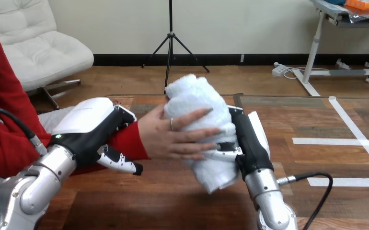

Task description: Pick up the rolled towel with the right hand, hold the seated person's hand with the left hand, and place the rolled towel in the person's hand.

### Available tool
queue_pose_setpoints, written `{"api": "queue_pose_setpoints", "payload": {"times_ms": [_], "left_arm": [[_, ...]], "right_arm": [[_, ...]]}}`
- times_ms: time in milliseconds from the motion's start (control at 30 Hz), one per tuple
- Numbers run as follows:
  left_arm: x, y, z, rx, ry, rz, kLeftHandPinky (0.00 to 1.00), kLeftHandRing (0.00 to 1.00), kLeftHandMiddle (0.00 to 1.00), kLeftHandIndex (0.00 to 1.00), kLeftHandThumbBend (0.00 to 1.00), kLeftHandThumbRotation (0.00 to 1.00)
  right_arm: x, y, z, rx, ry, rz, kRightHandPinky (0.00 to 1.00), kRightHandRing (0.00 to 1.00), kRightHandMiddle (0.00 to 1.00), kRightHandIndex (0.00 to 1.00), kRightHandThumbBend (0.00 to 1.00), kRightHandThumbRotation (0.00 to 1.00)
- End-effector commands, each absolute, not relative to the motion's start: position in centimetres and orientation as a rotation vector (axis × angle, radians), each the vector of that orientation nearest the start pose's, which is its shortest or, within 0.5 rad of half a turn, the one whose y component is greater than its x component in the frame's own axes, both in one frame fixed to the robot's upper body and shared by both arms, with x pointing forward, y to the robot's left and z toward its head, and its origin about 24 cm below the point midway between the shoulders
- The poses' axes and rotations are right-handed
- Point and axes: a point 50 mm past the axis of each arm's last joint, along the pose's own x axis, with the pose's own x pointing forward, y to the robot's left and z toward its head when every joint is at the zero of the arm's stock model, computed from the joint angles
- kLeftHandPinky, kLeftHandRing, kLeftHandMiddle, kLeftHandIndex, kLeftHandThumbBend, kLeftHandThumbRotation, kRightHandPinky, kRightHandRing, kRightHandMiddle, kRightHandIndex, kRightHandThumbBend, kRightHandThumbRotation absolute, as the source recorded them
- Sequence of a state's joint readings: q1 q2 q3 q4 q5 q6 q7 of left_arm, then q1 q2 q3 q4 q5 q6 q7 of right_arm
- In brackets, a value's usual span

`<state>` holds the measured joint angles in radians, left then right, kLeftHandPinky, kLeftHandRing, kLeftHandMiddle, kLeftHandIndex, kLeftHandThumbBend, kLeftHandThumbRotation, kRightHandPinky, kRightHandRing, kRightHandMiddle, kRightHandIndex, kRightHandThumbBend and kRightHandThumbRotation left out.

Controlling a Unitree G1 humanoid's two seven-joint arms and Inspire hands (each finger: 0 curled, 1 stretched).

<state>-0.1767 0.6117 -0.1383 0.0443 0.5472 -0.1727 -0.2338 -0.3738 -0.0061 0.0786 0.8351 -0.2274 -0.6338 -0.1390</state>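
A white rolled towel (198, 103) stands nearly upright in mid-view above the table. My right hand (249, 136) is behind it on its right side, fingers curled round it. The person's hand (173, 134) lies against the towel's left front, fingers spread across it. My left hand (89, 127) sits on the person's red-sleeved forearm (125, 143) just behind the wrist, with fingers curled over the top and the thumb below the sleeve.
The wooden table (163, 201) stretches beneath both arms. White tape lines (350, 141) mark its right part. A black cable (312, 179) loops off my right forearm.
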Motion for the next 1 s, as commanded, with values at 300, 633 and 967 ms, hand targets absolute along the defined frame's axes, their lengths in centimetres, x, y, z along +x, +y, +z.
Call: {"api": "queue_pose_setpoints", "payload": {"times_ms": [300, 633, 967], "left_arm": [[29.07, 18.82, 13.42, 1.181, -0.321, -0.361, 0.26, 0.32, 0.38, 0.4, 0.8, 0.0], [29.08, 18.86, 13.32, 1.178, -0.308, -0.362, 0.26, 0.32, 0.39, 0.41, 0.8, 0.0], [29.1, 18.89, 13.18, 1.168, -0.311, -0.365, 0.27, 0.32, 0.39, 0.41, 0.81, 0.0]], "right_arm": [[30.92, -7.73, 5.33, -0.157, -0.387, 0.225, 0.25, 0.3, 0.36, 0.41, 0.78, 0.0], [30.62, -7.45, 5.52, -0.153, -0.401, 0.245, 0.23, 0.28, 0.34, 0.41, 0.77, 0.0], [30.42, -7.46, 5.58, -0.151, -0.406, 0.259, 0.24, 0.29, 0.35, 0.41, 0.77, 0.0]]}}
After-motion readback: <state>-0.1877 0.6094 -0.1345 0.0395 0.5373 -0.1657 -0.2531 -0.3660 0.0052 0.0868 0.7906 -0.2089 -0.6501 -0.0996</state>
